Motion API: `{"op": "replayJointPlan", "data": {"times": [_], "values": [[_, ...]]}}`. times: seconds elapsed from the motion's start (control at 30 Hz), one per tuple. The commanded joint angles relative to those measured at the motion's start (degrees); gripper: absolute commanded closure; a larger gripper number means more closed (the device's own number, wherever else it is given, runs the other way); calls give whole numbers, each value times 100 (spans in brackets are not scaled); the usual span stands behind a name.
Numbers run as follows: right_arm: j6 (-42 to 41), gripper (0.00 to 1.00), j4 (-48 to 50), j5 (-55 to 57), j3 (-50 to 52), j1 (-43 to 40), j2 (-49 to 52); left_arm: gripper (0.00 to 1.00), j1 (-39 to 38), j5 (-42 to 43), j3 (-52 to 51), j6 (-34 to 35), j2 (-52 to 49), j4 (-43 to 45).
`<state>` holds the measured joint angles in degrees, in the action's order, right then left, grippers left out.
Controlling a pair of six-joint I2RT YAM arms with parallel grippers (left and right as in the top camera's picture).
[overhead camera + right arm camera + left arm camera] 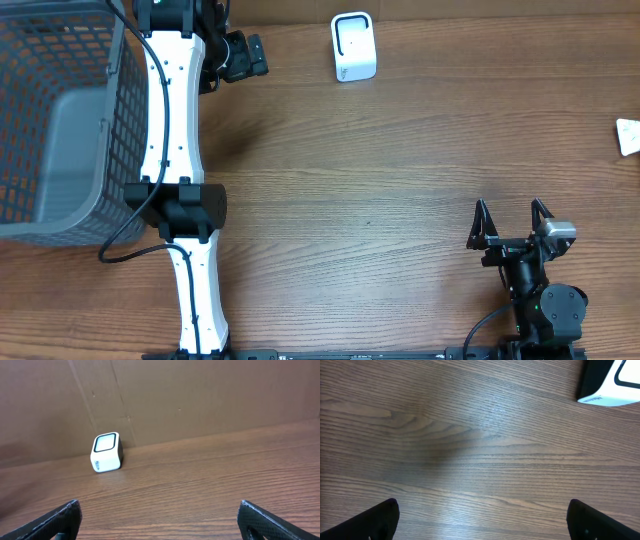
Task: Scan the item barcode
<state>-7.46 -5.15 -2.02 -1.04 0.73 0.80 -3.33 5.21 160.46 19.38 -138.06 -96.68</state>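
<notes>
Both claws are standing spread and empty: the left claw (250, 55) is hovering near the scanner (353, 47), the right claw (510, 212) high over the desk (400, 180). A white item (629, 136), probably the target, is lying at the right edge. Advise gripping its edges, keeping the barcode uncovered.

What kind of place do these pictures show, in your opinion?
Probably a mock shop checkout in a robot lab: a small white barcode scanner stands on the wooden table, a grey mesh basket sits at one end, and a plain cardboard wall closes the back.
</notes>
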Motion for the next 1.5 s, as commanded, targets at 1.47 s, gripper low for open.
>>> {"op": "replayJointPlan", "data": {"times": [1.47], "values": [[24,0,31,68,57,-11,-63,0,33,-590,-10183,-1816,8819,5198]]}}
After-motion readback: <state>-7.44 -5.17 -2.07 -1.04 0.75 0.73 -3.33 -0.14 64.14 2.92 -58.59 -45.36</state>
